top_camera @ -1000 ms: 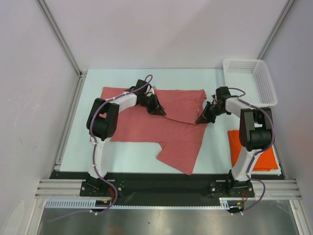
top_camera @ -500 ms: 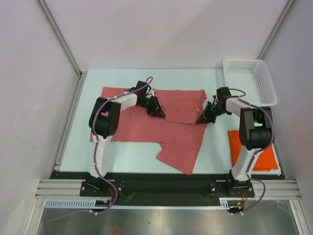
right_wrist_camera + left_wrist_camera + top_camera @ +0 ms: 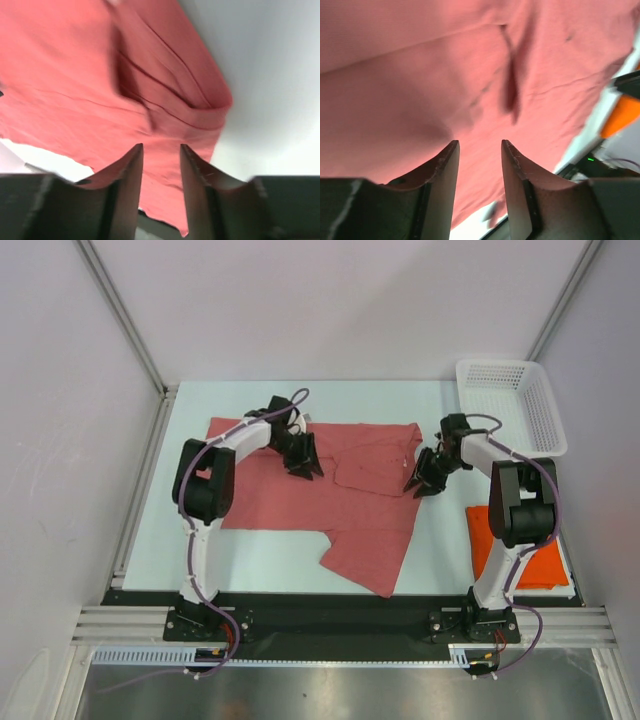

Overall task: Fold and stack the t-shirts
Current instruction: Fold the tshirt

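The dusty pink-red t-shirt lies spread across the table, its right sleeve folded inward near the top right. It fills the left wrist view and most of the right wrist view. My left gripper hovers over the shirt's upper middle, jaws open and empty. My right gripper is at the shirt's right edge, jaws open and empty. The bright orange t-shirt, a flat folded rectangle, lies at the right front beside the right arm.
A white perforated basket stands at the back right corner. White walls and metal rails enclose the table. A black strip runs along the near edge by the arm bases.
Both grippers have let go of the shirt; its folded right part now lies flat. The left gripper moved left, the right gripper lifted slightly.
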You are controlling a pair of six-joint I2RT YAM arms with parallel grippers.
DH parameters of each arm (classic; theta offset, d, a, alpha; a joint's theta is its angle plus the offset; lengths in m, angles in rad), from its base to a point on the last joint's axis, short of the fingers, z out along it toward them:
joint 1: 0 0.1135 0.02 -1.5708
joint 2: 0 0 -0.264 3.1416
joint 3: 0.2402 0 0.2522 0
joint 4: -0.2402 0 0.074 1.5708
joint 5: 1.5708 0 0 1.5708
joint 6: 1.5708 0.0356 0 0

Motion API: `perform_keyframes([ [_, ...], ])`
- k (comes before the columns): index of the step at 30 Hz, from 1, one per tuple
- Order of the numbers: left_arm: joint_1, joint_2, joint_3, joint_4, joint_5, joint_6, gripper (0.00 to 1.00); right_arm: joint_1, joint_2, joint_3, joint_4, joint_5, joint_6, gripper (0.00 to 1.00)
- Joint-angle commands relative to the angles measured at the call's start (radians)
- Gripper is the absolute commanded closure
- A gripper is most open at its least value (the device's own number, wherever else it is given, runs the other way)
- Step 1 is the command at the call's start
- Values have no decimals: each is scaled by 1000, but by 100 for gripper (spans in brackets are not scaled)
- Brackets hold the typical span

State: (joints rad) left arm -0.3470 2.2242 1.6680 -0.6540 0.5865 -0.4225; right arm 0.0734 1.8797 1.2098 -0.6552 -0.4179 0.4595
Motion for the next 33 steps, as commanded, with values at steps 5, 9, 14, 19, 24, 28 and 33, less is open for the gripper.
perform_keyframes([
  [5,160,-133,75,-75,-177,186,51,-15,103,327,60,110,-58,46],
  [9,271,-97,107,-36,-175,130,49,-21,248,509,62,134,-62,40],
  [14,362,-23,186,26,-149,73,49,-27,378,683,58,191,-79,39],
  [19,434,38,242,68,-125,11,49,-30,404,709,126,235,-87,45],
  [24,468,100,254,100,-106,-31,49,-34,450,757,129,205,-67,63],
  [28,483,123,248,109,-108,-50,50,-35,450,763,131,209,-64,58],
  [33,491,140,237,113,-117,-67,50,-35,519,847,98,199,-65,59],
])
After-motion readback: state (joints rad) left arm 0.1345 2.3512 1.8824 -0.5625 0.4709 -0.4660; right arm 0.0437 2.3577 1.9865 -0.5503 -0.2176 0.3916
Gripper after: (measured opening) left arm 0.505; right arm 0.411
